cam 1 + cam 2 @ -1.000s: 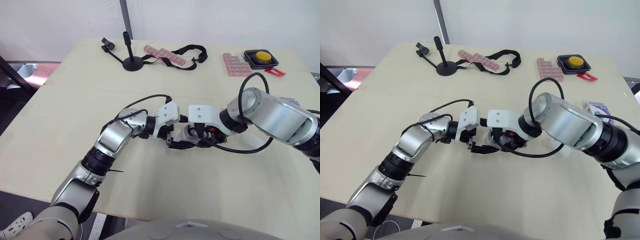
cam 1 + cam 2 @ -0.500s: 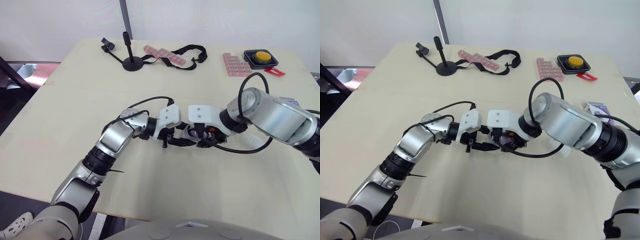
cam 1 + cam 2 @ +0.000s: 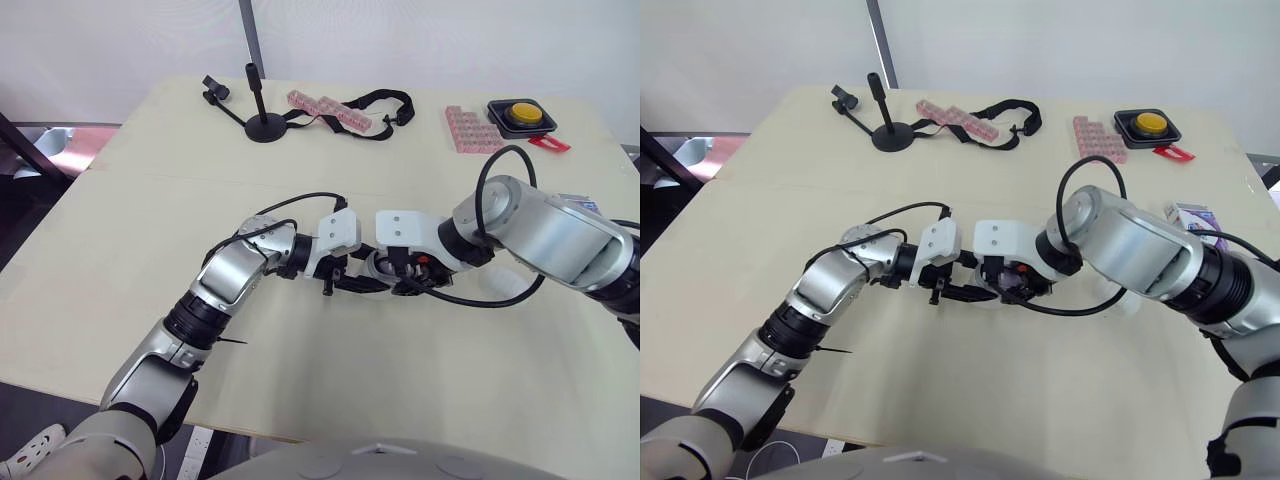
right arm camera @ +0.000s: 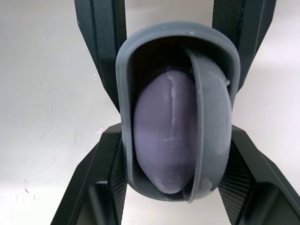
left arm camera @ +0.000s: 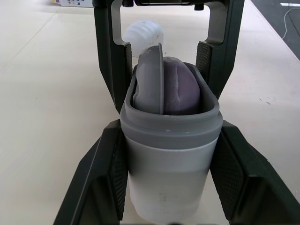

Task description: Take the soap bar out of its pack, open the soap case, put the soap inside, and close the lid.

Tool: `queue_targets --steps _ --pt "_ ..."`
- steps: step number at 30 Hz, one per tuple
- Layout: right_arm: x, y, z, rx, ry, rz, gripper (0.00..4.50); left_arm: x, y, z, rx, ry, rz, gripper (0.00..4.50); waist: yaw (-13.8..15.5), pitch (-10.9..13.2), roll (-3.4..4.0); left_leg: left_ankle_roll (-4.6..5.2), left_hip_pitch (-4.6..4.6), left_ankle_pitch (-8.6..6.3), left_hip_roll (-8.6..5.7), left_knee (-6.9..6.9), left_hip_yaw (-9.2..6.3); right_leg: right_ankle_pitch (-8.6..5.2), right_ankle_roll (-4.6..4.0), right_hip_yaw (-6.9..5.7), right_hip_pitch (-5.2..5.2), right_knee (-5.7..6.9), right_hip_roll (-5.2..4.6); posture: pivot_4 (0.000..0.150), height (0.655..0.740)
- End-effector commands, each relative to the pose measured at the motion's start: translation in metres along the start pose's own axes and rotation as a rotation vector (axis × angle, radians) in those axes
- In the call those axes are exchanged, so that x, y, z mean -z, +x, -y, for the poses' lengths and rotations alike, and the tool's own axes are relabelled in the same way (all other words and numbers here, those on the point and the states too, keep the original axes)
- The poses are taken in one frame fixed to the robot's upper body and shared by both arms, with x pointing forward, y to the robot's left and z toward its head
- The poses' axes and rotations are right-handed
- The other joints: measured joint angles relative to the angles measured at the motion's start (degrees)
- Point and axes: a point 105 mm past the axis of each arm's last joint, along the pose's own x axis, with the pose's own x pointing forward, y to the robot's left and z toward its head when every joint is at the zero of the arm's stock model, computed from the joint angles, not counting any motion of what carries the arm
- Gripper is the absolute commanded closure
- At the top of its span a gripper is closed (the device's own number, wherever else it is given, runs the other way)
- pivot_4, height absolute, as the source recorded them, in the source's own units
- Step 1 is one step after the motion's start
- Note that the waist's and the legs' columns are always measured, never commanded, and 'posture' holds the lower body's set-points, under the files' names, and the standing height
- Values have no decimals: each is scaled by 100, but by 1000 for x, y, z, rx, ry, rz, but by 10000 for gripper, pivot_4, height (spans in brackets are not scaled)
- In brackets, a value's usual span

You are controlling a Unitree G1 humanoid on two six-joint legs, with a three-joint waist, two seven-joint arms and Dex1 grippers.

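Both grippers meet at the middle of the table. The soap case [image 5: 168, 154], white with a grey rim, is clamped between the fingers of my left gripper [image 3: 346, 283]. My right gripper [image 3: 386, 274] closes on the same case from the opposite end, its fingers [image 5: 219, 56] flanking the rim. The case's mouth [image 4: 176, 108] faces the right wrist camera. Inside it lies the purple soap bar [image 4: 164, 136], with a thin grey lid piece [image 4: 213, 126] tucked in beside it. The soap pack [image 3: 1193, 215] lies near the table's right edge.
A white ribbed object [image 5: 143, 32] lies on the table beyond the case. At the back stand a black stand [image 3: 265, 126], pink strips [image 3: 330, 107] with a black strap [image 3: 382, 99], a pink sheet [image 3: 470, 130] and a yellow button [image 3: 522, 113].
Over the last second my left gripper closed on the soap case. Since half a second ago nothing has visibly moved.
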Motion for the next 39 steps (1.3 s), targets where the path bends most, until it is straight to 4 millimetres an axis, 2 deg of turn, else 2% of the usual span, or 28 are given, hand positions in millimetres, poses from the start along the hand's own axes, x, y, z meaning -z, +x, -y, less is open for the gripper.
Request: queue_targets --steps 1,20,21,23,26,27,35,39 --pt "-6 -6 2 36 -38 26 24334 -6 -2 -4 -17 39 3 25939 0 0 0 0 0 0 0 0 0 0 0 0 0 0 0 1500 7096" --pt "-7 -7 1 18 -7 46 24334 -4 -1 -6 -34 60 4 25940 -3 0 0 0 0 0 0 1 0 0 0 2 0 2 0 1500 7096" --pt "-8 -7 2 21 -8 53 16715 -4 -1 -6 -36 60 4 25940 -2 0 0 0 0 0 0 1 0 0 0 2 -1 2 0 1500 7096" --pt "-8 -8 3 22 -1 65 12152 -2 -2 -6 -38 62 2 25940 -4 0 0 0 0 0 0 1 0 0 0 2 -1 2 -1 1500 7096" --pt "-6 -10 5 27 25 91 1539 -1 -3 -5 -42 68 5 25940 4 0 0 0 -1 0 0 1 0 0 0 3 -1 2 -1 1500 7096" --pt "-3 -11 6 28 43 102 324 -1 -3 -5 -49 74 10 25940 6 0 0 0 -1 0 0 2 0 0 0 3 0 2 -1 1500 7096" --pt "32 -26 5 48 207 314 324 -4 -17 1 -91 99 128 25940 78 -1 -2 1 -12 -1 0 9 1 0 0 7 0 -6 1 1500 7096" --pt "48 -37 -6 80 192 475 324 -14 -29 14 -93 92 260 25940 95 -2 -1 5 -27 -7 6 24 0 0 1 3 0 -8 -7 1500 7096"
